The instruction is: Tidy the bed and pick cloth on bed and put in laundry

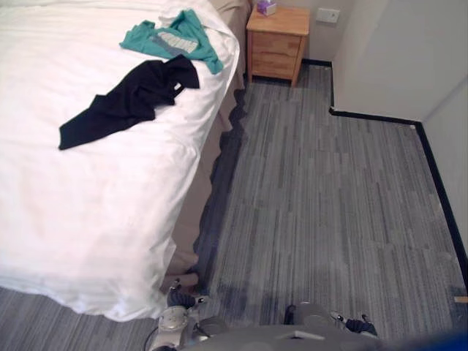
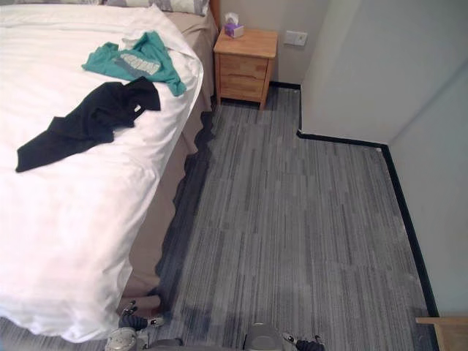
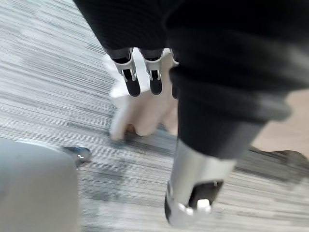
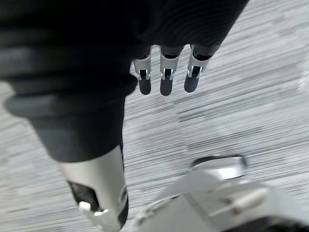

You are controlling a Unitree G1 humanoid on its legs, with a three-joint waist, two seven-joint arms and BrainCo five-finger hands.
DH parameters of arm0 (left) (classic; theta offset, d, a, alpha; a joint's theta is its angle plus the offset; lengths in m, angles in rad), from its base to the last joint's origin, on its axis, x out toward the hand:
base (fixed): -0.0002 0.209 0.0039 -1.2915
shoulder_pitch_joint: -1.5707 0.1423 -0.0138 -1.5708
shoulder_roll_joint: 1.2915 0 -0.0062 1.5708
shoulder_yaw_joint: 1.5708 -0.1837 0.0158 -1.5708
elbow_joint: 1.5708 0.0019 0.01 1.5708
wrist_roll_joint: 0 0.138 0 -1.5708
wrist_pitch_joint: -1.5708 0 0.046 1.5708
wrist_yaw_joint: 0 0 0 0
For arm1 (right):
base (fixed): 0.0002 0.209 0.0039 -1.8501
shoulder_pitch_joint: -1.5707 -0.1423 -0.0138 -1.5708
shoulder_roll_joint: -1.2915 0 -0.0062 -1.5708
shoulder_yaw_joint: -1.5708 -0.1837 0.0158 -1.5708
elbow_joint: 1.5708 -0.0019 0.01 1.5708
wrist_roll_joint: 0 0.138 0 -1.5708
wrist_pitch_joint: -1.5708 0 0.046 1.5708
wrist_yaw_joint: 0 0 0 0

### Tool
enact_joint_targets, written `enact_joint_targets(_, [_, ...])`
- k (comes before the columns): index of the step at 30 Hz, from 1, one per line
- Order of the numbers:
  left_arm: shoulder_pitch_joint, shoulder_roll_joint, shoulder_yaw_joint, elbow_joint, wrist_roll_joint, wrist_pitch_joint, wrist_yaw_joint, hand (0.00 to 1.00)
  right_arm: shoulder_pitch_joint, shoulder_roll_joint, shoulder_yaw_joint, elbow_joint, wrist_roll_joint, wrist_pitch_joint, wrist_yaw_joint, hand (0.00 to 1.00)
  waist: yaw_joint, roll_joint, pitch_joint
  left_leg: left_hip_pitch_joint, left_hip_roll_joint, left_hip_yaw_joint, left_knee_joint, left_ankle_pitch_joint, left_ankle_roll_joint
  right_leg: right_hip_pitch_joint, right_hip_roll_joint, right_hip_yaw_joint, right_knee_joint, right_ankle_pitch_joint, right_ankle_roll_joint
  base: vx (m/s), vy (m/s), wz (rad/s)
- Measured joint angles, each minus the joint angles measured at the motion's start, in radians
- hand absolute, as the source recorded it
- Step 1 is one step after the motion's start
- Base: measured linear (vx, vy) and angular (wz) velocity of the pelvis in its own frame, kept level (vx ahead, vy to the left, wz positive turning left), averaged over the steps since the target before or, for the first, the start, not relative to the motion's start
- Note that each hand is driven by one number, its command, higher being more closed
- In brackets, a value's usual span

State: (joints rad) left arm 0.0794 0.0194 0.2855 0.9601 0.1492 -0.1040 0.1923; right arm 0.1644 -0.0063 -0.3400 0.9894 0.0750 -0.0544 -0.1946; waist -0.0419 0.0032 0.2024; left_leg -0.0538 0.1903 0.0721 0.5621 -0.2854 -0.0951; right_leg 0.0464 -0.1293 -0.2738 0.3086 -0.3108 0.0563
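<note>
A black cloth (image 1: 128,99) lies crumpled on the white bed (image 1: 95,212), near its right edge. Just beyond it, towards the pillows, a teal shirt (image 1: 175,36) lies spread out. Both hands hang low above the grey floor, well apart from the clothes. My left hand (image 3: 128,77) has relaxed straight fingers and holds nothing; the bed's beige skirt corner (image 3: 140,116) shows past them. My right hand (image 4: 165,77) also has its fingers straight and empty, over bare floor.
A wooden nightstand (image 1: 276,45) with a small purple tissue box (image 1: 267,7) stands by the bed's head. A white wall corner (image 1: 380,73) juts in at the right. Grey striped floor (image 1: 322,205) runs alongside the bed. A wooden edge (image 2: 442,333) shows at the lower right.
</note>
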Motion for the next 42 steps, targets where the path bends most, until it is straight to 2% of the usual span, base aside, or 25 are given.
enact_joint_targets(2, [0.014,-0.014,0.003,-0.041,-0.003,-0.001,0.0,0.0,0.01,-0.017,0.016,-0.012,0.0,-0.001,-0.005,0.0,0.007,0.028,0.009,-0.084,0.05,-0.006,0.235,0.056,0.001,0.047,0.034,-0.001,-0.013,-0.012,-0.013,0.06,-0.032,-0.16])
enact_joint_targets(3, [0.025,-0.02,0.003,-0.055,-0.004,-0.004,-0.001,0.0,0.012,-0.034,0.056,-0.012,-0.001,-0.002,-0.007,0.0,0.01,0.043,0.013,-0.122,0.076,-0.005,0.359,0.146,-0.009,0.09,0.049,0.015,-0.029,-0.026,-0.019,0.07,-0.053,-0.42])
enact_joint_targets(4, [0.023,-0.012,0.002,-0.056,-0.013,-0.011,-0.002,0.0,0.003,-0.039,0.081,-0.017,-0.001,-0.001,-0.01,0.0,0.024,0.02,0.01,-0.173,0.088,0.005,0.474,0.273,-0.021,0.135,0.048,0.042,-0.061,-0.035,-0.035,0.06,-0.051,-0.46])
enact_joint_targets(6, [0.025,-0.015,-0.013,-0.075,-0.021,-0.019,-0.004,0.0,-0.001,-0.046,0.087,-0.02,-0.005,0.005,-0.015,0.0,0.038,0.025,0.009,-0.227,0.086,0.022,0.53,0.158,-0.013,0.186,0.037,0.066,-0.104,-0.042,-0.049,0.02,0.018,-0.43])
enact_joint_targets(9, [-0.015,-0.017,-0.018,-0.093,-0.022,-0.038,-0.011,0.0,-0.031,-0.034,0.088,-0.02,-0.012,0.014,-0.016,0.0,0.045,-0.002,0.017,-0.317,0.015,0.208,0.353,0.031,0.046,0.26,-0.037,0.091,-0.169,-0.039,-0.046,-0.02,0.18,-0.23])
enact_joint_targets(11, [-0.04,-0.031,-0.072,-0.081,-0.02,-0.012,-0.01,0.0,-0.061,-0.034,0.095,-0.021,-0.026,0.027,-0.015,0.0,0.054,-0.003,0.018,-0.313,-0.068,0.285,0.018,0.096,0.081,0.29,-0.079,0.096,-0.172,-0.033,-0.036,0.33,0.233,-0.16])
enact_joint_targets(12, [-0.058,-0.027,-0.092,-0.07,-0.017,-0.008,-0.002,0.0,-0.086,-0.015,0.1,-0.01,-0.052,0.029,-0.016,0.0,0.064,-0.027,0.018,-0.299,-0.123,0.286,-0.12,0.199,0.166,0.307,-0.101,0.108,-0.174,-0.031,-0.028,0.56,0.196,-0.09])
enact_joint_targets(14, [-0.103,-0.02,-0.083,-0.05,-0.02,0.011,0.016,0.0,-0.107,0.031,0.122,-0.027,-0.077,0.025,-0.011,0.0,0.062,-0.046,0.002,-0.293,-0.119,0.307,-0.131,0.212,0.191,0.269,-0.107,0.132,-0.194,0.075,0.008,0.51,0.129,-0.2])
enact_joint_targets(15, [-0.103,-0.019,-0.078,-0.049,-0.02,0.011,0.015,0.0,-0.115,0.064,0.12,-0.028,-0.102,0.025,-0.006,0.0,0.067,-0.052,0.006,-0.324,-0.079,0.295,-0.025,0.222,0.211,0.274,-0.083,0.177,-0.237,0.141,0.006,0.27,0.14,-0.66])
enact_joint_targets(16, [-0.097,-0.011,-0.061,-0.061,-0.02,0.008,0.01,0.0,-0.121,0.073,0.101,-0.035,-0.12,0.026,-0.005,0.0,0.091,-0.055,0.015,-0.379,-0.05,0.282,0.141,0.19,0.186,0.293,-0.083,0.209,-0.228,0.221,0.042,0.12,0.133,-0.61])
enact_joint_targets(17, [-0.096,-0.012,-0.061,-0.055,-0.018,0.009,0.01,0.0,-0.115,0.075,0.094,-0.03,-0.124,0.029,-0.005,0.0,0.088,-0.069,-0.003,-0.377,-0.092,0.246,0.086,0.159,0.139,0.299,-0.104,0.222,-0.217,0.231,0.058,0.01,0.186,-0.54])
enact_joint_targets(18, [-0.089,-0.029,-0.078,-0.036,-0.019,0.016,0.01,0.0,-0.075,0.052,0.073,-0.03,-0.132,0.038,-0.005,0.0,0.085,-0.056,-0.049,-0.319,-0.15,0.186,-0.148,0.21,0.175,0.286,-0.114,0.249,-0.159,0.239,0.072,0.1,0.168,-0.26])
enact_joint_targets(19, [-0.09,-0.024,-0.093,-0.031,-0.018,0.019,0.007,0.0,-0.078,0.054,0.065,-0.016,-0.138,0.04,-0.004,0.0,0.087,-0.073,-0.05,-0.299,-0.169,0.203,-0.132,0.194,0.177,0.279,-0.133,0.272,-0.105,0.238,0.072,0.32,0.222,-0.35])
enact_joint_targets(20, [-0.091,-0.006,-0.128,-0.022,-0.018,0.024,0.005,0.0,-0.079,0.044,0.046,-0.003,-0.138,0.043,0.006,0.0,0.084,-0.083,-0.048,-0.232,-0.206,0.212,-0.173,0.163,0.182,0.197,-0.16,0.314,0.082,0.302,0.119,0.39,0.18,-0.29])
enact_joint_targets(21, [-0.092,-0.004,-0.138,0.01,-0.017,0.031,0.003,0.0,-0.082,0.048,0.015,0.004,-0.127,0.046,0.014,0.0,0.071,-0.075,-0.042,-0.15,-0.218,0.217,-0.226,0.146,0.188,0.096,-0.157,0.368,0.295,0.451,0.134,0.32,0.141,-0.27])
enact_joint_targets(22, [-0.09,-0.001,-0.144,0.021,-0.018,0.035,0.004,0.0,-0.11,0.045,0.0,-0.003,-0.128,0.047,0.014,0.0,0.059,-0.074,-0.038,-0.108,-0.224,0.215,-0.253,0.138,0.192,0.047,-0.148,0.385,0.411,0.493,0.141,0.22,0.057,-0.01])
enact_joint_targets(24, [-0.109,0.028,-0.209,0.067,-0.02,0.054,0.0,0.0,-0.161,-0.004,0.039,-0.029,-0.124,0.08,0.03,0.0,0.027,-0.064,-0.016,0.054,-0.237,0.198,-0.341,0.12,0.194,-0.136,-0.138,0.32,0.762,0.342,0.091,0.09,-0.046,0.22])
enact_joint_targets(25, [-0.119,0.027,-0.207,0.067,-0.02,0.061,-0.006,0.0,-0.165,-0.014,0.045,-0.042,-0.116,0.084,0.054,0.0,0.027,-0.054,-0.007,0.091,-0.236,0.194,-0.363,0.117,0.193,-0.173,-0.132,0.3,0.794,0.308,0.083,-0.01,-0.123,0.32])
enact_joint_targets(27, [-0.135,0.031,-0.202,0.086,-0.022,0.064,-0.018,0.0,-0.193,-0.008,0.032,-0.052,-0.118,0.062,0.045,0.0,0.03,-0.043,0.001,0.189,-0.216,0.146,-0.421,0.115,0.19,-0.292,-0.085,0.219,0.733,0.164,0.04,-0.07,-0.14,0.57])
enact_joint_targets(29, [-0.141,0.024,-0.203,0.083,-0.021,0.063,-0.019,0.0,-0.193,0.013,0.031,-0.024,-0.118,0.061,0.031,0.0,0.006,-0.039,0.004,0.233,-0.181,0.119,-0.433,0.103,0.17,-0.325,-0.026,0.187,0.52,0.121,0.019,0.19,-0.104,0.95])
enact_joint_targets(31, [-0.128,0.012,-0.199,0.083,-0.021,0.062,-0.02,0.0,-0.181,0.039,0.023,-0.023,-0.11,0.058,0.023,0.0,0.0,-0.034,0.007,0.288,-0.16,0.098,-0.477,0.071,0.115,-0.326,0.008,0.154,0.237,0.164,0.007,0.4,-0.133,0.78])
enact_joint_targets(32, [-0.116,0.014,-0.196,0.083,-0.02,0.062,-0.02,0.0,-0.165,0.05,0.029,-0.015,-0.111,0.059,0.015,0.0,0.003,-0.065,-0.008,0.308,-0.177,0.088,-0.494,0.058,0.094,-0.329,0.003,0.153,0.073,0.269,-0.02,0.43,-0.241,0.08])
enact_joint_targets(34, [-0.112,-0.029,-0.182,0.087,-0.02,0.064,-0.023,0.0,-0.193,0.029,0.025,-0.01,-0.117,0.055,0.013,0.0,0.007,-0.002,-0.005,0.33,-0.117,0.081,-0.483,0.052,0.062,-0.323,0.052,0.12,0.069,0.254,-0.065,0.5,-0.324,-0.22])
enact_joint_targets(39, [-0.136,-0.06,-0.164,0.096,-0.001,0.051,-0.034,0.0,-0.195,0.034,-0.004,0.006,-0.117,0.058,0.013,0.0,-0.009,0.009,0.002,0.385,-0.09,0.067,-0.46,0.105,0.031,-0.284,0.066,0.079,0.146,0.122,-0.101,0.29,-0.192,-0.08])
enact_joint_targets(42, [-0.108,-0.068,-0.117,0.098,0.001,0.05,-0.037,0.0,-0.168,0.032,-0.002,0.004,-0.118,0.057,0.013,0.0,-0.016,0.032,-0.002,0.3,-0.042,0.016,-0.174,0.105,0.017,-0.153,0.117,0.058,0.015,0.104,-0.092,0.12,-0.141,0.08])
